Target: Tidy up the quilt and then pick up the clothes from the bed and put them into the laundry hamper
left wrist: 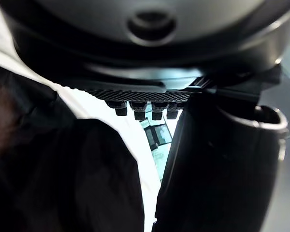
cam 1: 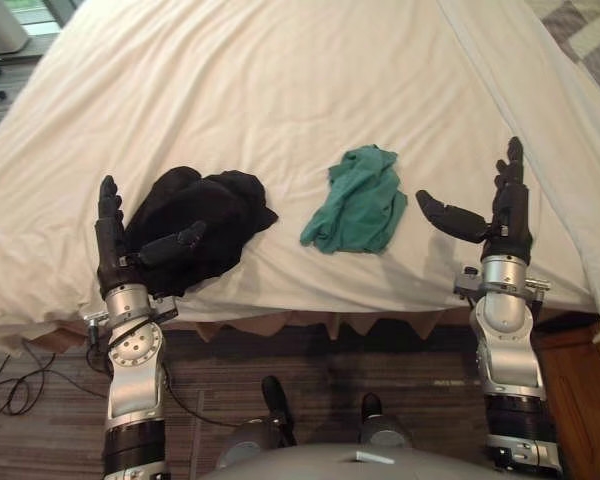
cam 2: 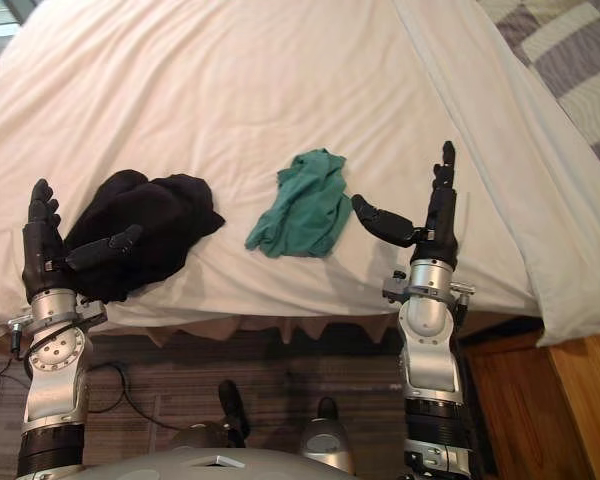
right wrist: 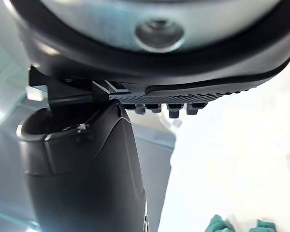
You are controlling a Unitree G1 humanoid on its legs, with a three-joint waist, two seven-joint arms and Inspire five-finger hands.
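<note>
Closest in, at the bed's near edge: left hand [cam 1: 115,245] upright with fingers straight and thumb spread wide, holding nothing, right by the black garment [cam 1: 205,225] — right hand [cam 1: 505,215] likewise upright and empty, fingers straight, thumb angled toward the green garment [cam 1: 360,200] but apart from it. Two pieces of clothing counted, both crumpled on the white quilt [cam 1: 280,80] near its front edge, bare quilt between them: one black heap on the left, one smaller teal-green bundle near the middle. One quilt, spread over the bed, softly wrinkled, with a fold line running along its right side.
</note>
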